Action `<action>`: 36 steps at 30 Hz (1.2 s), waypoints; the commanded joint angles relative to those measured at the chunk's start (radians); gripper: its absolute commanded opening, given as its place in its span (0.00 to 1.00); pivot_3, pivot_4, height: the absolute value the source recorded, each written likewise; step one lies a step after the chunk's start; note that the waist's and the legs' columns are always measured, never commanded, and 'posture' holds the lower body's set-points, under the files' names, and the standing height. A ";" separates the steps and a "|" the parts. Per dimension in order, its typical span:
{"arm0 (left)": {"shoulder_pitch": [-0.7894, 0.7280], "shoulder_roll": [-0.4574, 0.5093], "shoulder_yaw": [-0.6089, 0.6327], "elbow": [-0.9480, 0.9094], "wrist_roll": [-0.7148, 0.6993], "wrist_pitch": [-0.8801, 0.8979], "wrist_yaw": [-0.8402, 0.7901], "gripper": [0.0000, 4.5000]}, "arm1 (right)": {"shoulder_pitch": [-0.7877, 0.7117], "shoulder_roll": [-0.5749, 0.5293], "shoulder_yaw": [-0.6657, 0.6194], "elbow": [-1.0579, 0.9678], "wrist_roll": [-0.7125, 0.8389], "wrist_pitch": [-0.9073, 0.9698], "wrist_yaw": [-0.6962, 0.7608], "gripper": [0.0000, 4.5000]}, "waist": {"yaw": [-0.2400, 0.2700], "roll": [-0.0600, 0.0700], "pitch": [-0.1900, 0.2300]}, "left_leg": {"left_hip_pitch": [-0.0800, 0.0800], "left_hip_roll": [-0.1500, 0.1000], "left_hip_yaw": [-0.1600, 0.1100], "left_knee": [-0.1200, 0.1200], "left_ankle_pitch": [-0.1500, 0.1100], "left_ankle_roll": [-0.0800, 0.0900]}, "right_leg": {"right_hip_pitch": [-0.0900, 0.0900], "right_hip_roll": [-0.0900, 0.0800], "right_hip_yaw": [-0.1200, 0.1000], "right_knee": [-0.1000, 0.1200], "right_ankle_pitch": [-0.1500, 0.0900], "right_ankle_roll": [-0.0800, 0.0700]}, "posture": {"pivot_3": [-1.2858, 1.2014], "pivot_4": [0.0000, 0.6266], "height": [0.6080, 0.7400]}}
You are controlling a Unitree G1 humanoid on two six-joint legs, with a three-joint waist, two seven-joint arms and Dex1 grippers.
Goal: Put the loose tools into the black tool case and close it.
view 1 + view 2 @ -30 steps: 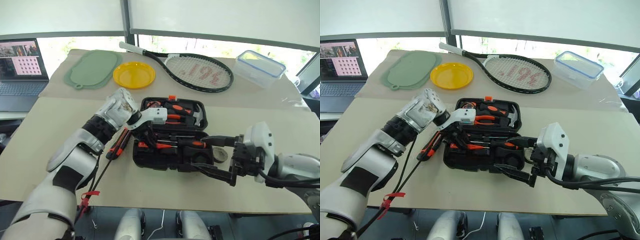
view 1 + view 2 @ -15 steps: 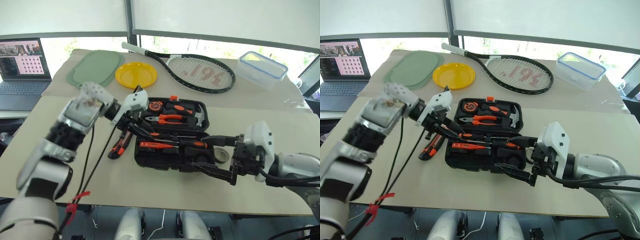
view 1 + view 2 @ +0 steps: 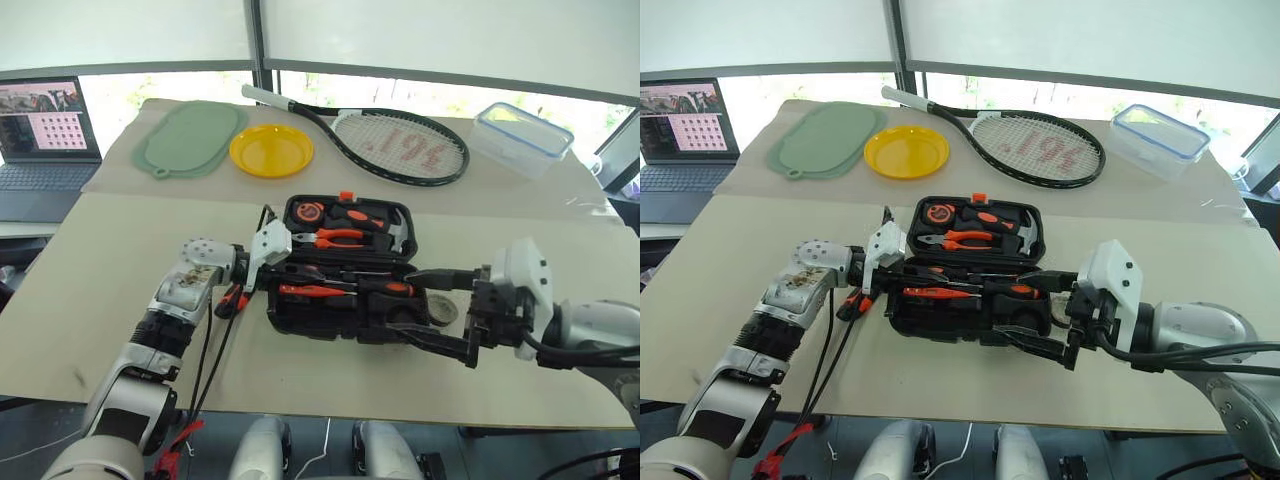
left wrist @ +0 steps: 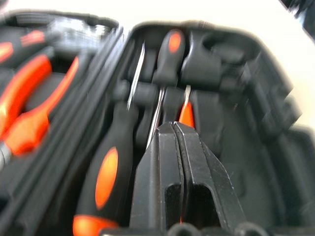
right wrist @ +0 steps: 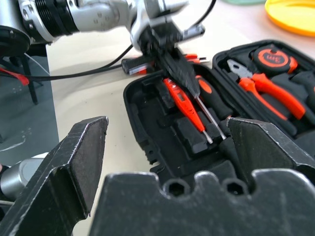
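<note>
**Spotter:** On the tan table in front of you sits the black tool case, lid open and lying flat; the far half holds the orange-handled pliers, the tape measure and the hammer; the near half holds a black-and-orange screwdriver and the all-orange tester screwdriver, lying side by side.

**Operator:** Where are my grippers?

**Spotter:** Your left gripper is at the case's left edge, reaching in over the near half; its two black fingers are pressed together, and I cannot tell whether anything is caught between them; the tester's orange body shows just past their tips in the left wrist view. Your right gripper hangs at the case's right end with its fingers spread wide; one finger reaches along the near half's far side and the other lies by its front right corner; it holds nothing.

**Operator:** What is loose?

**Spotter:** You have the utility knife on the table just left of the case, partly hidden by your left wrist; the grey tape roll lies on the table just right of the case, between your right fingers. Beyond the case lie a racket, a yellow plate, a green mat and a clear blue-rimmed box; a laptop stands at the far left.
</note>
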 commanded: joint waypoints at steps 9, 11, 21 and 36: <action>0.000 -0.001 -0.038 0.085 0.088 -0.123 -0.047 0.02 | -0.011 -0.004 -0.014 -0.016 0.020 0.001 -0.007 1.00 | 0.000 0.004 -0.003 | 0.001 0.000 0.000 0.000 0.000 0.000 | 0.001 0.000 0.000 0.000 0.000 0.000 | 0.52 0.24 0.99; -0.003 -0.001 -0.040 0.103 0.098 -0.139 -0.047 0.02 | -0.013 -0.003 -0.012 -0.012 0.019 0.001 -0.008 1.00 | 0.000 0.005 -0.004 | 0.002 0.000 0.000 0.000 0.000 0.000 | 0.002 0.000 0.000 0.000 0.000 0.000 | 0.52 0.24 0.99; -0.006 0.011 -0.067 0.155 0.153 -0.174 -0.049 0.02 | -0.035 -0.001 -0.001 0.006 0.020 0.002 -0.007 1.00 | -0.001 0.006 -0.008 | 0.004 0.001 0.000 0.000 0.000 0.000 | 0.004 0.000 0.001 0.000 0.000 0.000 | 0.52 0.24 0.99; -0.017 0.015 -0.083 0.190 0.183 -0.214 -0.053 0.02 | -0.060 0.010 0.034 0.027 0.010 -0.003 -0.008 1.00 | -0.001 0.005 -0.017 | 0.010 0.001 0.001 -0.001 0.000 0.000 | 0.010 0.000 0.001 -0.001 0.000 0.000 | 0.52 0.24 0.99</action>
